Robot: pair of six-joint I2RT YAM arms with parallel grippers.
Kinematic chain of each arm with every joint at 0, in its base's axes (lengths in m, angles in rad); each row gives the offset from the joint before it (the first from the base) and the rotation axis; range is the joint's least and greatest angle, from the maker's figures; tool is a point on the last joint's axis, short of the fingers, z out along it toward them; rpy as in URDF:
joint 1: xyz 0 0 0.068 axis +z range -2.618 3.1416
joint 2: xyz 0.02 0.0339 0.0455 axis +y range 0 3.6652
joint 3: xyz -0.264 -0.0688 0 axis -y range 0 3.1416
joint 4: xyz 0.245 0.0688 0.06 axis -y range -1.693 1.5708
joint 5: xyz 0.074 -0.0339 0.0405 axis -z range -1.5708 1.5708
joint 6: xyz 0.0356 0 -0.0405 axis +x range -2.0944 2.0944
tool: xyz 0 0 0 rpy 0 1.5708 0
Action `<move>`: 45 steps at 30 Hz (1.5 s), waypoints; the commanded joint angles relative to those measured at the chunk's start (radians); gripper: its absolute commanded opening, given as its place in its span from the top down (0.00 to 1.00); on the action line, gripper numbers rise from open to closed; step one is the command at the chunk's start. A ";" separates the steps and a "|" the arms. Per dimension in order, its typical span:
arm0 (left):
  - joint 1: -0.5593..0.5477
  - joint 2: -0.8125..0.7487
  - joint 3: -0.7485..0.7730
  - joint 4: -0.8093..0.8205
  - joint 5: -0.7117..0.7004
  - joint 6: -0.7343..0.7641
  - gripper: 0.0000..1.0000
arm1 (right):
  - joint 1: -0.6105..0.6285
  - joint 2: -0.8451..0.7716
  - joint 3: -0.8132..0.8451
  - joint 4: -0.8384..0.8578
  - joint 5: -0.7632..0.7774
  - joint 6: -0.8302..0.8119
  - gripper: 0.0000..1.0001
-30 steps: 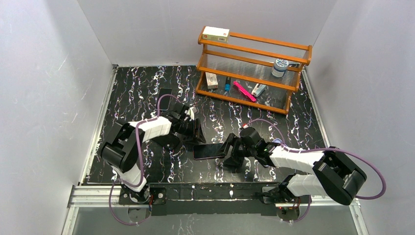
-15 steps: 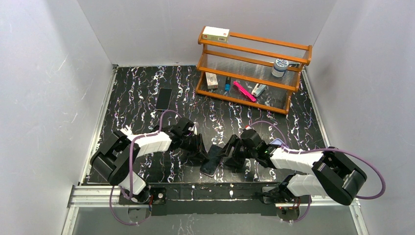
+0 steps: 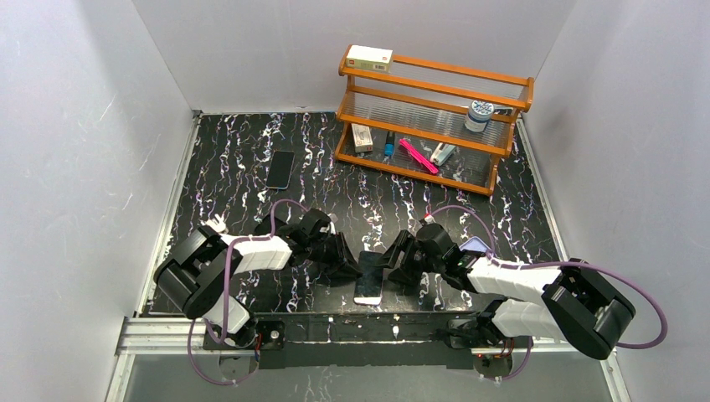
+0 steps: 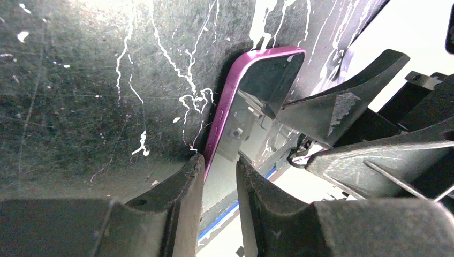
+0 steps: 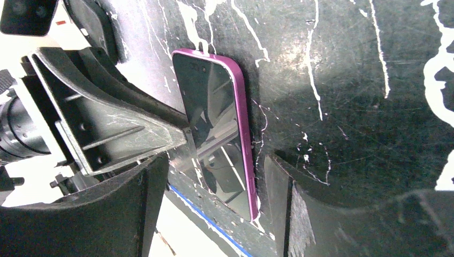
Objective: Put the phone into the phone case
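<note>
A black glass-fronted phone (image 3: pixel 368 276) lies flat near the table's front edge, between my two grippers. In the wrist views a purple case rim (image 4: pixel 226 99) runs round its edge (image 5: pixel 242 118), and the phone (image 5: pixel 211 107) sits inside it. My left gripper (image 3: pixel 343 266) has its jaws narrowly parted (image 4: pixel 219 166): one fingertip (image 4: pixel 187 174) touches the outside of the purple rim and the other is over the screen. My right gripper (image 3: pixel 398 270) is open (image 5: pixel 217 174) and is at the phone's right edge without touching it.
A second black phone (image 3: pixel 280 169) lies at the back left. An orange wooden rack (image 3: pixel 431 117) with small items stands at the back right. A pale lavender patch (image 3: pixel 475 244) shows beside the right arm; I cannot tell what it is. White walls surround the table.
</note>
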 commanded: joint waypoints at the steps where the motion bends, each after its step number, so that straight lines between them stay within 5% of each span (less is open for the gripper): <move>1: -0.004 -0.042 -0.023 0.043 0.002 -0.031 0.75 | 0.007 0.002 -0.006 -0.012 -0.005 -0.038 0.27; 20: -0.021 -0.043 -0.118 0.168 -0.016 -0.119 0.84 | 0.012 0.136 0.025 0.160 -0.091 -0.060 0.25; 28: -0.025 -0.040 -0.121 0.199 -0.013 -0.124 0.84 | 0.013 0.011 -0.063 0.420 -0.137 -0.023 0.30; 37: -0.026 -0.044 -0.131 0.217 -0.018 -0.128 0.85 | 0.013 -0.102 -0.116 0.427 -0.115 -0.011 0.33; 45: -0.025 -0.045 -0.134 0.237 -0.012 -0.132 0.85 | 0.013 -0.036 -0.120 0.459 -0.109 0.030 0.35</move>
